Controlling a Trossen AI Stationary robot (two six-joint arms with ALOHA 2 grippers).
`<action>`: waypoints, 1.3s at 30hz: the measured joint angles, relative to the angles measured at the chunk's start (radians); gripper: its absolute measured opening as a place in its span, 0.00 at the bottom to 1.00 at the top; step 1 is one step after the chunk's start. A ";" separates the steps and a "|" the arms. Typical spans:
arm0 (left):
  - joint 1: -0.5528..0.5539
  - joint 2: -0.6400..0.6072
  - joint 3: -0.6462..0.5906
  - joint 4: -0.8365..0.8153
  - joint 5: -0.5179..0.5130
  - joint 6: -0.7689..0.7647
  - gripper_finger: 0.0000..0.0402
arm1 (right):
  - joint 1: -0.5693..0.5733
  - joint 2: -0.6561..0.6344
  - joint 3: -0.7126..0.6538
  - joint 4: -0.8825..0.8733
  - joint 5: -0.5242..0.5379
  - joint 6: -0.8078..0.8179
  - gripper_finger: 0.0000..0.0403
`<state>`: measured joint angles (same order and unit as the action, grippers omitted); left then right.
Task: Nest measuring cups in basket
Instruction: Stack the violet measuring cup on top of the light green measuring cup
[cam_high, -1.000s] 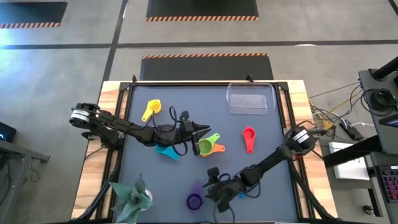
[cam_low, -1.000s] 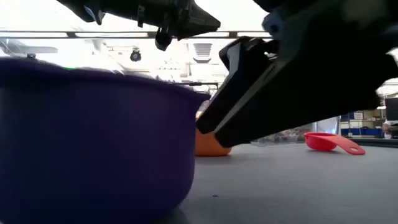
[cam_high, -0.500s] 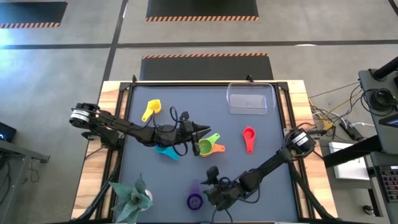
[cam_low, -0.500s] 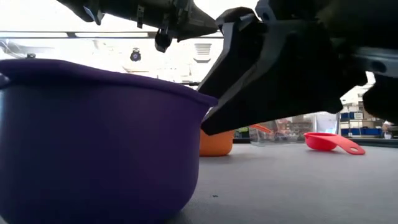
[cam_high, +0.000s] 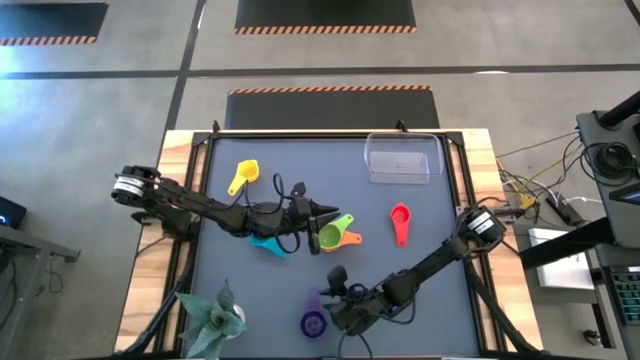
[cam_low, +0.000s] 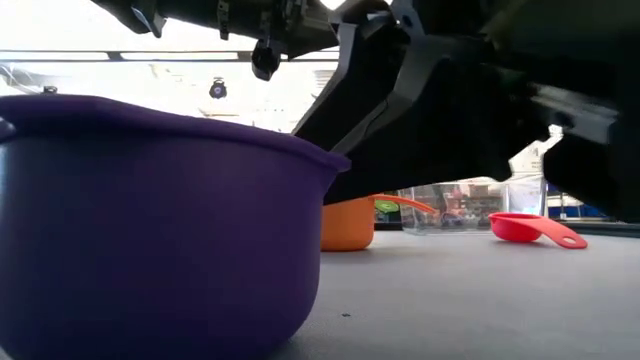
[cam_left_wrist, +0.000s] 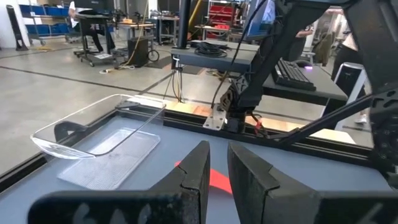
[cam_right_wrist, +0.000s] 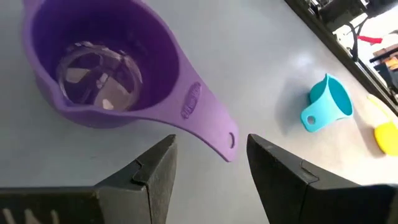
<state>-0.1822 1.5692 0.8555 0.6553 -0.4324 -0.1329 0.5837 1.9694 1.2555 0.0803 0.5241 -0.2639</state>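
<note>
Right end effector (cam_right_wrist: 208, 162) open, empty, over purple cup (cam_right_wrist: 106, 71) handle; handle tip visible.

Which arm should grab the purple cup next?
Right. The right gripper is open just short of the purple cup handle; the left gripper sits mid-table by the green cup.

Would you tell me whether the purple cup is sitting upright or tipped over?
Upright: the purple cup rests on its base, open mouth up and empty. The open right gripper flanks its handle.
</note>
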 joint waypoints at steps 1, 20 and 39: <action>0.000 0.000 0.000 0.000 0.000 0.000 0.10 | -0.001 0.000 0.000 0.000 0.000 -0.007 0.45; 0.000 0.000 0.000 0.000 -0.001 0.000 0.10 | -0.035 0.000 -0.004 0.017 -0.112 -0.045 0.45; -0.001 0.000 0.000 -0.006 -0.002 -0.006 0.10 | -0.057 0.000 -0.012 0.046 -0.160 -0.041 0.45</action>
<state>-0.1833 1.5691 0.8555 0.6491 -0.4339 -0.1386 0.5264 1.9694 1.2433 0.1259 0.3637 -0.3046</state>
